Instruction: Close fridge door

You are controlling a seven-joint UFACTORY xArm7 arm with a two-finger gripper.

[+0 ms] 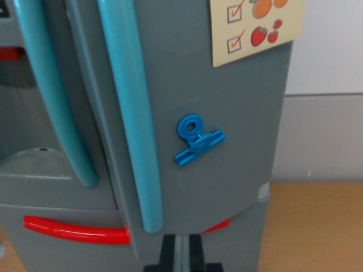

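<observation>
Facing the toy fridge at close range, the wrist camera shows the right-hand fridge door (221, 113) standing slightly proud of the body, its lower edge angled out over the red drawer handle (74, 229) below. That door fills the middle of the view, with its teal handle (133, 113) running down its left edge, a blue clip (197, 141) fixed to its face and a checklist sticker (255, 28) near the top. A second teal handle (54, 96) belongs to the left door, which sits further back. Only the dark tips of the hand (181, 252) show at the bottom edge, standing slightly apart with nothing between them, so it reads as empty and a little open.

Closing the door well likely means pushing flat on the grey panel, not gripping anything. Contact looks best placed on the plain grey beside the teal handle, away from the hinge side, which I judge to be at the wrist view's right. A slow, straight push should keep the light fridge from sliding on the wooden worktop (317, 226). Avoiding the blue clip should keep the fingertips from slipping sideways.
</observation>
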